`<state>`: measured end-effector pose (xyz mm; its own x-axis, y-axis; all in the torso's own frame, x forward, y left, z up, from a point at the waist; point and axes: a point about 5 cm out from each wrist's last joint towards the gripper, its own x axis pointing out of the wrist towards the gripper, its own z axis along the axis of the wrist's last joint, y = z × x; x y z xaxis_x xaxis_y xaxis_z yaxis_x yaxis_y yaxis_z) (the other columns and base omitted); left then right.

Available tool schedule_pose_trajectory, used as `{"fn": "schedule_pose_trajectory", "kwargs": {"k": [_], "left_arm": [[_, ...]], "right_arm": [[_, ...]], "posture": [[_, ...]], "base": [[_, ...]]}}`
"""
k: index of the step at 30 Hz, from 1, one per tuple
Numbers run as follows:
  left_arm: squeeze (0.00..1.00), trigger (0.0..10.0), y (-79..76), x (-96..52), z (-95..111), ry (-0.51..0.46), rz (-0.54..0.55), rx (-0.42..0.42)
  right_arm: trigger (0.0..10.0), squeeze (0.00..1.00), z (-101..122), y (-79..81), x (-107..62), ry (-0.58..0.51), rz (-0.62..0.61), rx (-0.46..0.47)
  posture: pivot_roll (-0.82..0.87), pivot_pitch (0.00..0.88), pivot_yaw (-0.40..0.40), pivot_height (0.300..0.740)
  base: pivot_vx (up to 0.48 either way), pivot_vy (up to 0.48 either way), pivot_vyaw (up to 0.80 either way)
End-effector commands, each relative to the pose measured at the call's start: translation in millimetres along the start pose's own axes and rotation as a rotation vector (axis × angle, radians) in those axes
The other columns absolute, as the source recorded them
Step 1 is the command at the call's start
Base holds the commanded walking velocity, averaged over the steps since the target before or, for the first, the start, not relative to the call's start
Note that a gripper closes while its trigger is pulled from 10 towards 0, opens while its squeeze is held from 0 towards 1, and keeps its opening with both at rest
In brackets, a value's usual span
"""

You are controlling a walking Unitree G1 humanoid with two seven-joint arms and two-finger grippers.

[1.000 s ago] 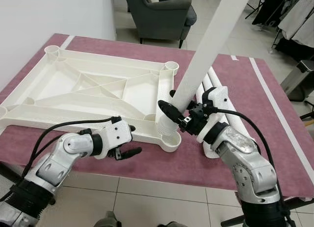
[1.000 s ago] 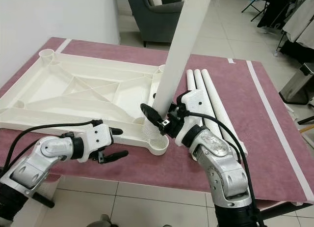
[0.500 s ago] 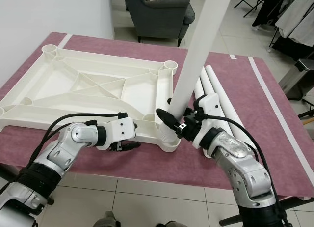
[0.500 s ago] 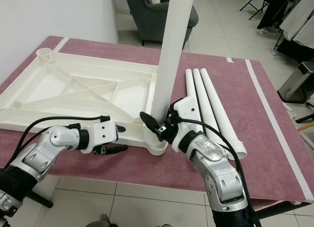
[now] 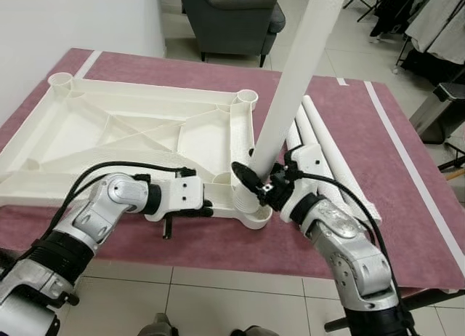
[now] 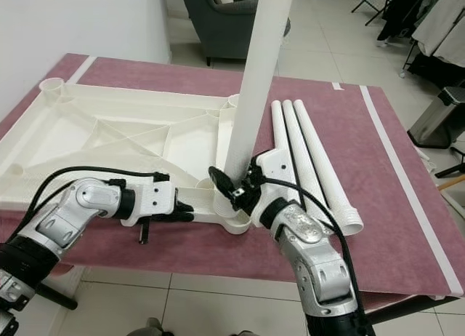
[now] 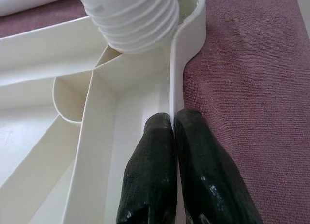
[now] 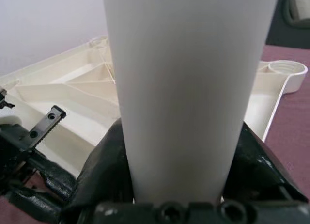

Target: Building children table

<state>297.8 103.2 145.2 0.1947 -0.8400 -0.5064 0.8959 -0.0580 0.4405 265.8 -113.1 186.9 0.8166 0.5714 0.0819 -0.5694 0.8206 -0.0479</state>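
The white plastic tabletop [image 5: 131, 132] lies upside down on the maroon cloth. A long white leg [image 5: 294, 81] is held tilted, its threaded end beside the tabletop's near right corner socket [image 5: 251, 205]. My right gripper [image 5: 254, 187] is shut on the leg just above the socket, and the right wrist view has the leg [image 8: 184, 88] held between both black fingers [image 8: 109, 170]. My left gripper [image 5: 203, 205] is shut on the tabletop's near rim [image 7: 172, 83], close to the leg's threaded end [image 7: 131, 20]. Three spare legs [image 6: 305, 154] lie side by side on the cloth, right of the tabletop.
The table's near edge [image 5: 218, 260] runs just beneath both arms, with tiled floor below. A dark armchair [image 5: 232, 16] stands beyond the far edge. A metal bin [image 5: 439, 110] and hanging clothes [image 5: 436, 23] are at the right. A white wall [image 5: 65, 23] is at the left.
My left gripper went from open above the cloth to shut on the tabletop's near rim beside the corner socket. The right gripper has kept its hold on the leg. The camera shifted slightly.
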Motion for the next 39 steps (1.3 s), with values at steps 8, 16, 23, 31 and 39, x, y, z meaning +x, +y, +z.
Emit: {"fn": "schedule_pose_trajectory", "kwargs": {"k": [8, 16, 23, 31, 39], "left_arm": [[0.0, 0.0, -1.7, 11.1, -5.3, -0.032, 0.006, -0.073], [0.0, 0.0, 41.8, 0.8, 0.8, -0.026, 0.161, -0.077], [0.0, 9.2, 59.4, -15.0, -5.4, 0.024, 0.24, -0.092], [0.0, 10.0, 39.0, -12.5, -12.1, 0.0, 0.154, -0.115], [0.0, 10.0, 29.1, -7.5, -14.2, -0.023, 0.123, -0.133]], "right_arm": [[10.0, 0.0, -8.7, 3.1, -3.8, -0.004, 0.006, -0.029], [10.0, 0.0, -3.1, 0.2, -1.0, -0.046, -0.021, -0.058], [10.0, 0.0, -2.0, -1.3, 0.2, -0.068, -0.037, -0.054], [10.0, 0.0, 0.3, -4.6, 11.7, -0.105, -0.062, -0.079], [10.0, 0.0, 1.3, -9.0, 24.5, -0.124, -0.079, -0.093]], "posture": [[0.03, 0.088, -0.011, 0.74], [0.02, 0.083, 0.004, 0.74], [0.02, 0.083, 0.007, 0.74], [0.03, 0.099, 0.015, 0.74], [0.04, 0.105, 0.015, 0.74]], "base": [[0.0, 0.0, 0.0], [0.0, 0.0, 0.0], [0.0, 0.0, 0.0], [0.0, 0.0, 0.0], [0.0, 0.0, 0.0]]}}
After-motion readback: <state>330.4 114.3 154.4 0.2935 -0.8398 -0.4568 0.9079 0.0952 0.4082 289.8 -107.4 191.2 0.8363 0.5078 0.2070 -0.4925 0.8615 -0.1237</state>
